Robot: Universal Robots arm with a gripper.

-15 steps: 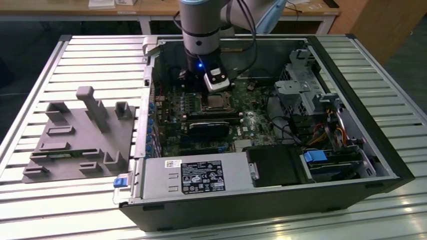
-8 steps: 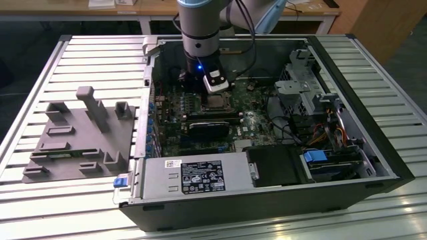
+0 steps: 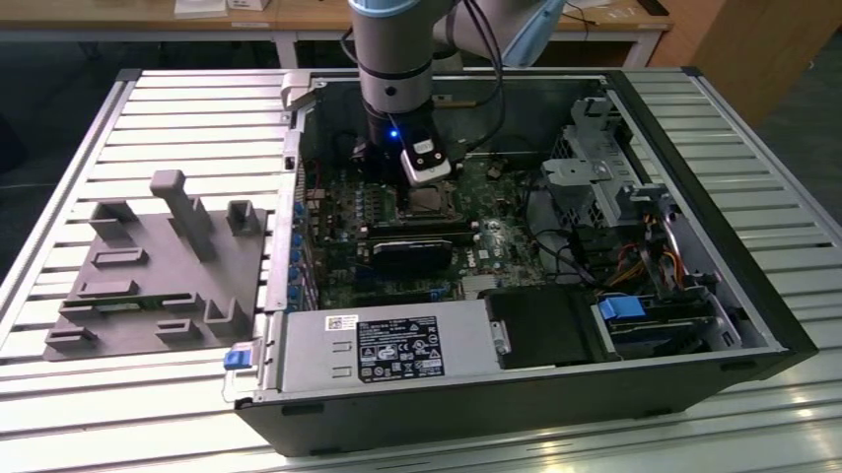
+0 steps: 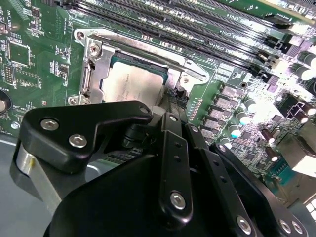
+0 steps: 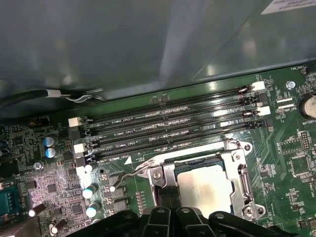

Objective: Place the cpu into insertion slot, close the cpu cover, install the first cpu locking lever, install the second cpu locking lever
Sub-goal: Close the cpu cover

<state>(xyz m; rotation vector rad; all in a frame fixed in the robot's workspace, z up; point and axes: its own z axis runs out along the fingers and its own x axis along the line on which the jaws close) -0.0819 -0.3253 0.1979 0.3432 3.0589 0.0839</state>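
Pushing the lever (image 5: 124,175) down calls for slow, even pressure, kept clear of the board. The chip (image 5: 205,185) lies in its socket (image 5: 168,183) under the lowered cover (image 5: 242,173). The pincer (image 5: 165,196) looks clenched and empty, just beside them.

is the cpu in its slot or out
In. The cpu lies flat within the insertion slot, its silvery top framed by the metal rim in both wrist views.

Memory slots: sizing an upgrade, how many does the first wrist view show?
4 memory slots, side by side between the case wall and the cpu: one nearest the wall, two in the middle, one nearest the cpu. None looks hidden.
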